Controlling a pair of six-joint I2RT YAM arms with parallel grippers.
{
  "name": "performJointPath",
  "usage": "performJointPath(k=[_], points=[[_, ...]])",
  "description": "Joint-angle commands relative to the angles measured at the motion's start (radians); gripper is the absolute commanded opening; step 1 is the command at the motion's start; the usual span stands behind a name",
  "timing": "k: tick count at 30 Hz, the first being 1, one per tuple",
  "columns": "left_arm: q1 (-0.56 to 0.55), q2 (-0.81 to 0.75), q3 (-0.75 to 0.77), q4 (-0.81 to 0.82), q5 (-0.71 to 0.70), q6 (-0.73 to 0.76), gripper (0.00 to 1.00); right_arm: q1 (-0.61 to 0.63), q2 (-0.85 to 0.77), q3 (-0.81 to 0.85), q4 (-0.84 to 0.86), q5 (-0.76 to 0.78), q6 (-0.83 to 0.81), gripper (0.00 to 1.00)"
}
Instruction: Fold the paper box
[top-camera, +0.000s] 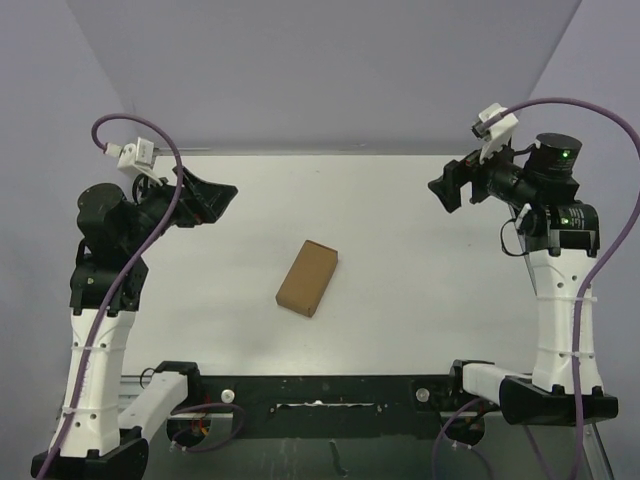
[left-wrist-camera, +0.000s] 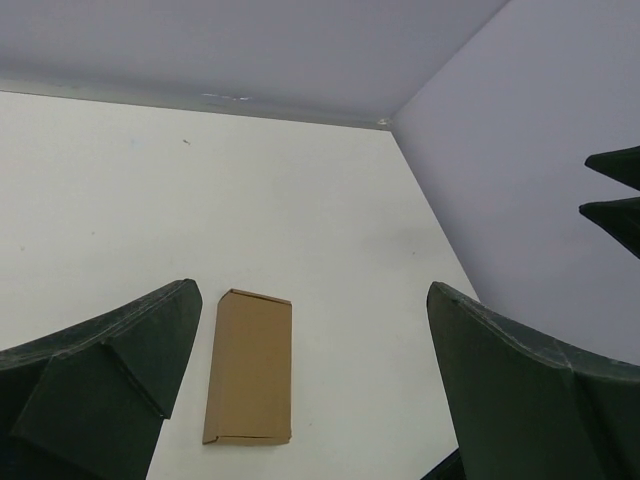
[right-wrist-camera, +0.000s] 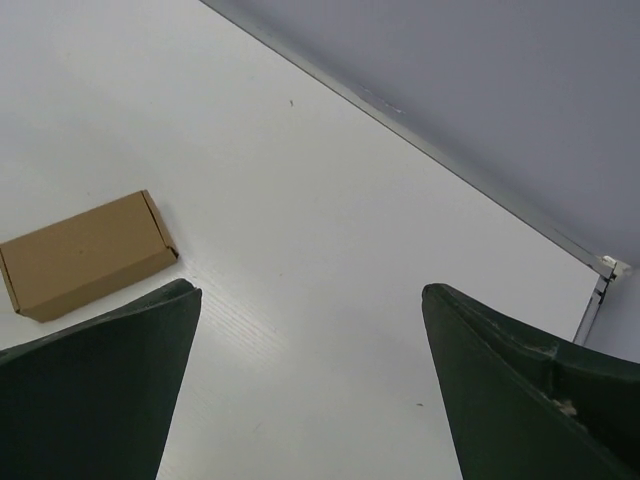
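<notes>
The paper box (top-camera: 307, 278) lies flat in the middle of the white table, a small closed brown cardboard rectangle turned diagonally. In the left wrist view the paper box (left-wrist-camera: 249, 367) rests on the table just right of the left finger. In the right wrist view the paper box (right-wrist-camera: 84, 255) sits at the left edge, beyond the left finger. My left gripper (top-camera: 218, 197) hangs open above the table's far left, well away from the box. My right gripper (top-camera: 442, 190) is open too, raised at the far right. Neither gripper holds anything.
The white table (top-camera: 400, 320) ends at a grey back wall (top-camera: 320, 70) and grey side walls. A black rail (top-camera: 320, 392) with the arm bases runs along the near edge. The right gripper's fingers (left-wrist-camera: 615, 195) show at the right edge of the left wrist view.
</notes>
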Motion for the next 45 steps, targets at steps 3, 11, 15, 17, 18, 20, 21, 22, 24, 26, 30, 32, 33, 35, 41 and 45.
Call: performJointPath(k=[3, 11, 15, 17, 18, 20, 21, 22, 24, 26, 30, 32, 33, 35, 41, 45], points=[[0.007, 0.006, 0.138, -0.107, -0.027, 0.049, 0.98, -0.031, 0.004, 0.138, -0.042, -0.016, 0.166, 0.98], [0.007, -0.030, 0.176, -0.146, -0.052, 0.055, 0.98, -0.079, -0.021, 0.197, -0.055, -0.019, 0.318, 0.98], [0.007, -0.042, 0.152, -0.130, -0.031, 0.037, 0.98, -0.094, -0.042, 0.196, -0.065, -0.037, 0.310, 0.98], [0.007, -0.050, 0.136, -0.122, -0.023, 0.031, 0.98, -0.101, -0.052, 0.190, -0.067, -0.048, 0.301, 0.98], [0.007, -0.052, 0.130, -0.119, -0.019, 0.027, 0.98, -0.106, -0.056, 0.187, -0.069, -0.060, 0.295, 0.98], [0.006, -0.055, 0.120, -0.112, -0.006, 0.022, 0.98, -0.112, -0.063, 0.181, -0.069, -0.069, 0.296, 0.98], [0.006, -0.057, 0.115, -0.111, -0.003, 0.019, 0.98, -0.114, -0.064, 0.178, -0.068, -0.073, 0.298, 0.98], [0.006, -0.059, 0.113, -0.109, -0.001, 0.019, 0.98, -0.117, -0.066, 0.176, -0.067, -0.079, 0.300, 0.98], [0.006, -0.061, 0.107, -0.107, 0.003, 0.019, 0.98, -0.118, -0.068, 0.175, -0.067, -0.084, 0.299, 0.98], [0.006, -0.063, 0.099, -0.100, 0.009, 0.016, 0.98, -0.120, -0.066, 0.173, -0.066, -0.091, 0.295, 0.98], [0.006, -0.063, 0.068, -0.077, 0.032, 0.004, 0.98, -0.120, -0.068, 0.167, -0.066, -0.102, 0.292, 0.98], [0.006, -0.063, 0.054, -0.067, 0.044, 0.001, 0.98, -0.119, -0.068, 0.167, -0.068, -0.106, 0.286, 0.98], [0.006, -0.063, 0.043, -0.058, 0.062, 0.000, 0.98, -0.120, -0.068, 0.161, -0.068, -0.116, 0.278, 0.98], [0.004, -0.063, -0.001, -0.021, 0.104, -0.026, 0.97, -0.120, -0.072, 0.127, -0.062, -0.172, 0.234, 0.98], [-0.048, -0.079, -0.264, -0.005, 0.179, -0.165, 0.70, -0.099, -0.083, -0.185, 0.018, -0.569, 0.001, 0.98], [-0.164, -0.117, -0.437, -0.087, 0.063, -0.181, 0.35, -0.041, -0.077, -0.261, 0.018, -0.503, -0.087, 0.98]])
